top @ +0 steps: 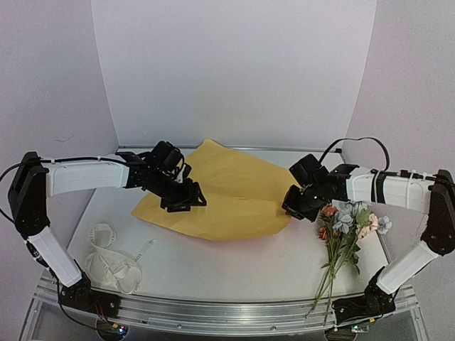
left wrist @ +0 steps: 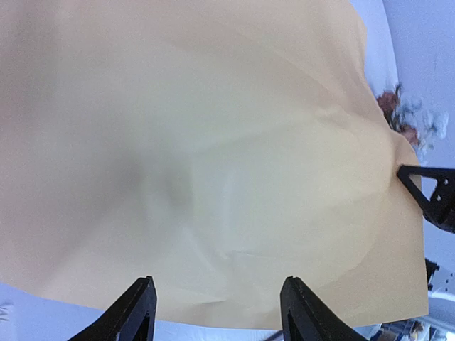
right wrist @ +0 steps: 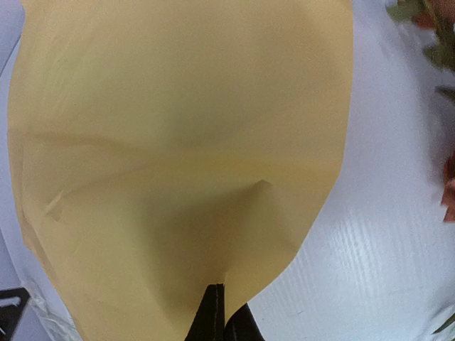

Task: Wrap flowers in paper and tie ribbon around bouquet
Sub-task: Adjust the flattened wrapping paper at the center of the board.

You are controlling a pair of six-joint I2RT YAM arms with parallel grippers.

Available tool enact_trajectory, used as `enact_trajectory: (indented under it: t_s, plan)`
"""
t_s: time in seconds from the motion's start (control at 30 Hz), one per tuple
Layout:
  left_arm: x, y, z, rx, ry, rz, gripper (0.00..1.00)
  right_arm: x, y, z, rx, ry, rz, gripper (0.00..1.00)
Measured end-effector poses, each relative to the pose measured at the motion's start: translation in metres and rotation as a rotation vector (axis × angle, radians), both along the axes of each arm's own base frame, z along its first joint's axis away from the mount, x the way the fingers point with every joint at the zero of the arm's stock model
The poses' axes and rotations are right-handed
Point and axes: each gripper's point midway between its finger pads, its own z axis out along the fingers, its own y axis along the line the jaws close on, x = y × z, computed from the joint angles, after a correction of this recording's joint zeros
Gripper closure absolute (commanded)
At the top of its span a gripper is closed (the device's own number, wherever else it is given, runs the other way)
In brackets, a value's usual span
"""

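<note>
Top external view: the paper [top: 227, 188] lies yellowish face up mid-worktop [top: 234, 277], a bit humped, not flat. Loose at the right of the frame are the flowers [top: 345, 224], heads just beside the paper's right corner, stems running toward the lower edge; not on the sheet yet. At lower left the ribbon [top: 114, 259] is piled, well apart from both.

Over the paper's left part hangs the left pincer [top: 186, 199]. Left wrist view shows the left pincer [left wrist: 217, 312] spread, nothing between its fingers, the sheet just beyond them. At the paper's right corner sits the right pincer [top: 295, 206]. Right wrist view shows the right pincer [right wrist: 220, 316] pressed together, pinching the paper [right wrist: 185, 142] by that corner tip at the bottom of the frame.

We read the step as laying the sheet out for the flowers.
- We'd pull by the pinched corner slow and low, so the thin tip doesn't tear or slip out.
- The left pincer should either pin the far side or lift clear, otherwise the whole sheet likely just slides.
- Watch the flower heads, very near the right pincer: a sideways drag could knock them.
- Aim for a flat sheet with room for the stems.
</note>
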Motion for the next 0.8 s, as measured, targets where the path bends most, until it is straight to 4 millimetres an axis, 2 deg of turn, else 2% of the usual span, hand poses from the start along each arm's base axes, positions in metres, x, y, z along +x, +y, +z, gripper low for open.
enact_trajectory:
  t_s: [0.17, 0.27, 0.37, 0.47, 0.57, 0.67, 0.8]
  plan:
    - [0.059, 0.077, -0.003, 0.056, -0.032, 0.187, 0.3, 0.022, -0.025, 0.012, -0.201, -0.014, 0.159, 1.0]
    - [0.081, 0.122, -0.02, 0.093, -0.001, 0.27, 0.26, 0.031, -0.026, 0.016, -0.317, -0.021, 0.277, 1.0]
    - [0.096, 0.152, -0.046, 0.137, 0.051, 0.322, 0.23, 0.045, -0.023, 0.021, -0.406, -0.041, 0.391, 1.0]
    - [0.102, 0.163, -0.073, 0.17, 0.109, 0.323, 0.19, 0.066, -0.015, 0.03, -0.481, -0.086, 0.477, 1.0]
    - [0.113, 0.166, -0.089, 0.182, 0.138, 0.307, 0.15, 0.08, -0.012, 0.033, -0.536, -0.115, 0.551, 1.0]
    - [0.126, 0.168, -0.094, 0.197, 0.138, 0.293, 0.13, 0.081, -0.018, 0.03, -0.572, -0.106, 0.615, 1.0]
    - [0.16, 0.171, -0.087, 0.248, 0.077, 0.288, 0.13, 0.088, -0.031, 0.024, -0.602, -0.086, 0.655, 1.0]
